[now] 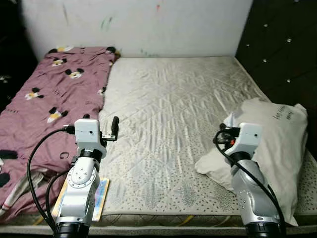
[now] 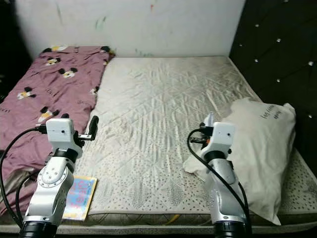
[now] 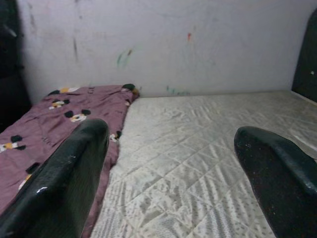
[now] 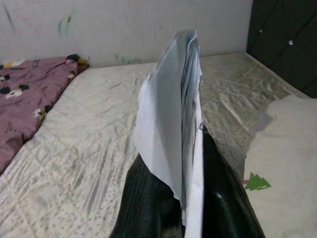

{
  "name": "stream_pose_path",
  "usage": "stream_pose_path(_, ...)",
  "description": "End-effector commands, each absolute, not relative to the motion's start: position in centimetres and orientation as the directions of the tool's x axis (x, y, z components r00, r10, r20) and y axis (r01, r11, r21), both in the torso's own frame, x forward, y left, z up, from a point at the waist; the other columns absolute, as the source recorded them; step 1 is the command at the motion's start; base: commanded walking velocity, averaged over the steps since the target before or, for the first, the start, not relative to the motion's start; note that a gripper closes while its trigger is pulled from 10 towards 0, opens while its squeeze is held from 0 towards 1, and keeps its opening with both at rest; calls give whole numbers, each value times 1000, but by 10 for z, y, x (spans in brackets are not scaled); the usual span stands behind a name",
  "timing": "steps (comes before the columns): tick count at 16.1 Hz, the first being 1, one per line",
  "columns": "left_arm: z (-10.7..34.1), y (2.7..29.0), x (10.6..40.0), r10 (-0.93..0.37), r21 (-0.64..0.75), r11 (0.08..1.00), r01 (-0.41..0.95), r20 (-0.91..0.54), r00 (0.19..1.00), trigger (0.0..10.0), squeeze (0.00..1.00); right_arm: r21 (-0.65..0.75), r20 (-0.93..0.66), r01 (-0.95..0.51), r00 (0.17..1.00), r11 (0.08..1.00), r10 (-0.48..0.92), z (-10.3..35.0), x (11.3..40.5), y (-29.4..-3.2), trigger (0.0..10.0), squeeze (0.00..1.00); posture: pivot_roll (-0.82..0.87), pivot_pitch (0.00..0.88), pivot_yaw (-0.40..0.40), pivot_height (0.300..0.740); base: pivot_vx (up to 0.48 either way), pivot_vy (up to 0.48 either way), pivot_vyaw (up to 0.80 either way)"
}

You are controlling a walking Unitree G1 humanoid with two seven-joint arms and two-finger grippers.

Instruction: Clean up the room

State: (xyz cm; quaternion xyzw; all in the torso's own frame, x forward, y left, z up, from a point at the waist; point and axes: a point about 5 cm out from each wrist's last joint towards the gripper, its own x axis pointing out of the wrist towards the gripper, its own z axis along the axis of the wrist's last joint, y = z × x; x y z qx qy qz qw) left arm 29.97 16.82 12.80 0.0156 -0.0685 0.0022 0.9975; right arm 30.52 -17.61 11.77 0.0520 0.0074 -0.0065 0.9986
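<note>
In the left eye view, a bare cream quilted mattress (image 1: 173, 129) filled the bed, with a maroon cartoon-print blanket (image 1: 47, 109) spread along its left side and a soft white pillow (image 1: 270, 144) lying near the right edge against the black tufted headboard (image 1: 282, 49). A thin colourful picture book (image 1: 99, 196) lay at the near left corner, partly behind the left arm. The left gripper (image 1: 113, 130) was raised over the blanket's edge; the right gripper (image 1: 229, 120) was raised just in front of the pillow, with white paper showing at its tip.

The right eye view showed the same layout, the picture book lying flat and apart from both arms.

In the left wrist view, the left gripper's fingers (image 3: 64, 178) stood spread wide with nothing between them, pointing up the mattress toward the marked white wall (image 3: 163, 44).

In the right wrist view, the right gripper was pressed together on a folded sheaf of white paper (image 4: 173, 124), pinched at its lower end and standing upright.

The paper looked light, thin and floppy, likely to slip or crease, so a firm pinch low on the fold seemed sensible. The pillow would be light and yielding, best taken by a corner.
</note>
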Motion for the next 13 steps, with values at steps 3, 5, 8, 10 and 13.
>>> stream_pose_path(3,126,175,285,36,39,998,-42,137,990,10000,0,64,-21,14,1000,998,-13,121,300,-180,10000,0,-55,0,13,740,0,0,0)
stream_pose_path(5,111,189,260,68,62,995,-73,82,994,10000,0,-29,-38,13,999,999,-14,111,280,-190,10000,0,-44,0,4,740,0,0,0)
stream_pose_path(8,94,202,230,120,104,987,-121,20,993,10000,0,-65,-66,-8,998,998,4,101,259,-199,10000,0,-21,0,-13,740,0,0,0)
stream_pose_path(10,97,204,229,140,119,983,-142,26,990,10000,0,-88,-63,-56,997,995,50,102,263,-190,10000,0,-15,0,-18,740,0,0,0)
stream_pose_path(13,101,198,231,122,127,984,-125,31,992,10000,0,-57,-69,-99,993,993,95,107,268,-178,10000,0,-20,0,-25,740,0,0,0)
